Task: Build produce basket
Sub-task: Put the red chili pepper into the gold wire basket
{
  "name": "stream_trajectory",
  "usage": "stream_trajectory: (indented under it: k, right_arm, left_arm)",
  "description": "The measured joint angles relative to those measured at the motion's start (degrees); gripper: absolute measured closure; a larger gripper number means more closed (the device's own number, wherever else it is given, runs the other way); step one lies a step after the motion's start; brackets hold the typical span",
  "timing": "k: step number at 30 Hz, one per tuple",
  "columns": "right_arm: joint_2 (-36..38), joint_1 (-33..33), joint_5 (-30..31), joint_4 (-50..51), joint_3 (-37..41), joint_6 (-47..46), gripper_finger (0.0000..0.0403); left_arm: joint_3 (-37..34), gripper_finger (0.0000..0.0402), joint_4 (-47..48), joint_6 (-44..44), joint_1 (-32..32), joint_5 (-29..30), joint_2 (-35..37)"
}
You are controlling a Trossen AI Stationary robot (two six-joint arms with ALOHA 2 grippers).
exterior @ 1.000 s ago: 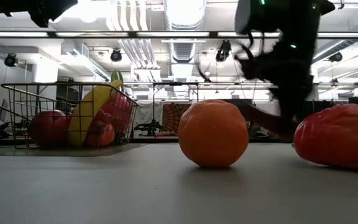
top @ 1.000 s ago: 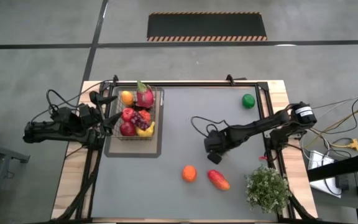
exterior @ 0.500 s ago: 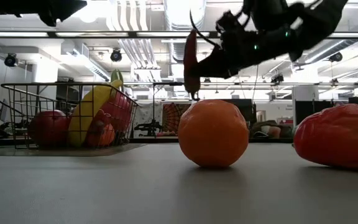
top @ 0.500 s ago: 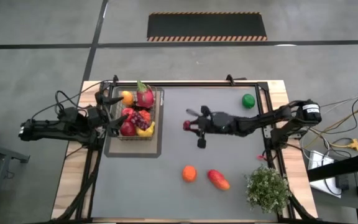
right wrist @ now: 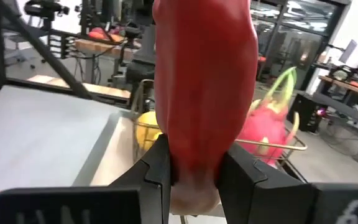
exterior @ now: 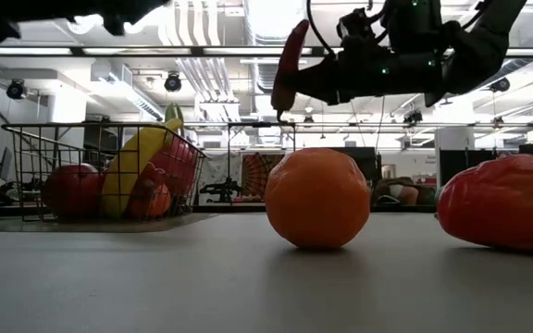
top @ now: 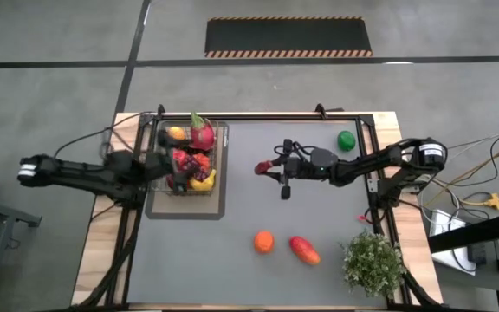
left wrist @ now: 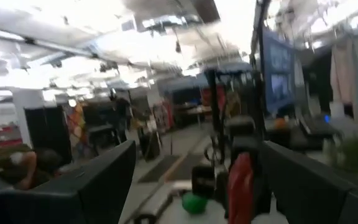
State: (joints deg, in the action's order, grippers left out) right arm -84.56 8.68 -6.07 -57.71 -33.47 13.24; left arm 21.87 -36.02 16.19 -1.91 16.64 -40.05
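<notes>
Above the table [top: 319, 217], the right claw [top: 267, 168], pinching the chilli [top: 263, 169], has risen.

Grey concrete floor [top: 50, 87], hazard-striped black mat [top: 288, 36]; ceiling strip lights [exterior: 266, 14] overhead.

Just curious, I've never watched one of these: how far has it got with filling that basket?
The basket already holds several fruits. The right gripper carries a red chilli above the table. An orange, a mango and a lime wait on the table.
</notes>
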Motion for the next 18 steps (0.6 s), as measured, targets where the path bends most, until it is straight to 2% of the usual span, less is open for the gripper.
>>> stream_trajectory:
  k: [12, 18]
  right_arm:
    - [-5.8, -2.1, -0.2, -6.9, 0.2, -1.3, 0.0323]
    - [-7.5, -3.2, 0.0, -12.3, 0.2, -1.3, 0.0322]
  left_arm:
    - [0.2, 0.0077, -7.8, -4.2, 0.0, -0.8, -16.6]
    - [0.4, 0.0077, -11.2, -7.3, 0.0, -4.2, -22.5]
